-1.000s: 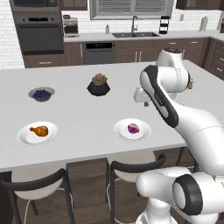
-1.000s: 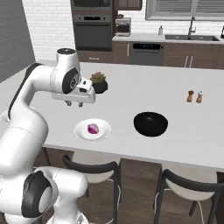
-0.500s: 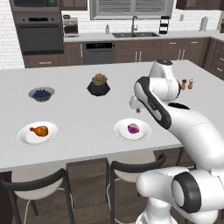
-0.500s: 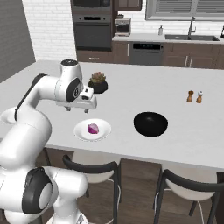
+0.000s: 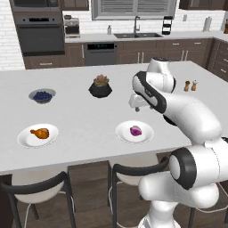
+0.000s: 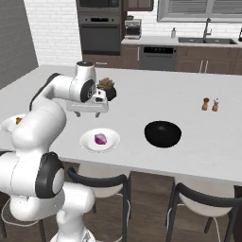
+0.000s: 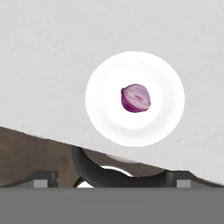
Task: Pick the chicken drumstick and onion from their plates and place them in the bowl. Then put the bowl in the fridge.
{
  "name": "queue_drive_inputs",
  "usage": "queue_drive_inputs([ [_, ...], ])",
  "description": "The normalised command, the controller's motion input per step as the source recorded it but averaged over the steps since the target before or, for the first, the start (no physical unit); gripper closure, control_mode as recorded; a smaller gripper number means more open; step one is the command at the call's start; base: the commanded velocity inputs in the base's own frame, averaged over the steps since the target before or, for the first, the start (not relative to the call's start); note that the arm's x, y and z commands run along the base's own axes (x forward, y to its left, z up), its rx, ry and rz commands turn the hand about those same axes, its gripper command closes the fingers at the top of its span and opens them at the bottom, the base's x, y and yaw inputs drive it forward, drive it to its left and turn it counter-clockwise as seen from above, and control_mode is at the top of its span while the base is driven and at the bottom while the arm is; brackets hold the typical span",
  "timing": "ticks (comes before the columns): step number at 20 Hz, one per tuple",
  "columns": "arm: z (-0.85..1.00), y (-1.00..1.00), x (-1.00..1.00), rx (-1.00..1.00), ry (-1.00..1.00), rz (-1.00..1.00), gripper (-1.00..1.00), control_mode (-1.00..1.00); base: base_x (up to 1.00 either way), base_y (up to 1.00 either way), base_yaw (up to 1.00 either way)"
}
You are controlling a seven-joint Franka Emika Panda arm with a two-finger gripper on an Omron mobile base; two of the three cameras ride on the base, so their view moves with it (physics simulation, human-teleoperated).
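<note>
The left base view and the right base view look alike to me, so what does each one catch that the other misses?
The left view alone shows the chicken drumstick whole on its plate and the berry bowl. The right view alone shows the black bowl whole. Both show the onion on its plate, the plant pot, the shakers and the gripper above the counter.

Onion [image 7: 135,98] centred on white plate [image 7: 101,97]

The onion [image 6: 100,139] lies on a plate [image 6: 111,142], left of the bowl [image 6: 162,133] on the counter [image 6: 156,101].
</note>
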Motion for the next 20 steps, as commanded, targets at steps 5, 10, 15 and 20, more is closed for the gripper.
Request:
queue_drive_inputs([
  [5,-0.42,0.0,0.12,-0.03,0.0,0.37,-1.0,-1.0,0.0,0.0,0.0],
  [10,-0.59,-0.03,0.27,-0.07,-0.01,0.23,-1.0,-1.0,0.0,0.0,0.0],
  [15,-0.45,-0.09,0.2,-0.03,0.0,0.09,-1.0,-1.0,0.0,0.0,0.0],
  [20,-0.21,-0.01,0.27,0.0,0.0,0.02,-1.0,-1.0,0.0,0.0,0.0],
])
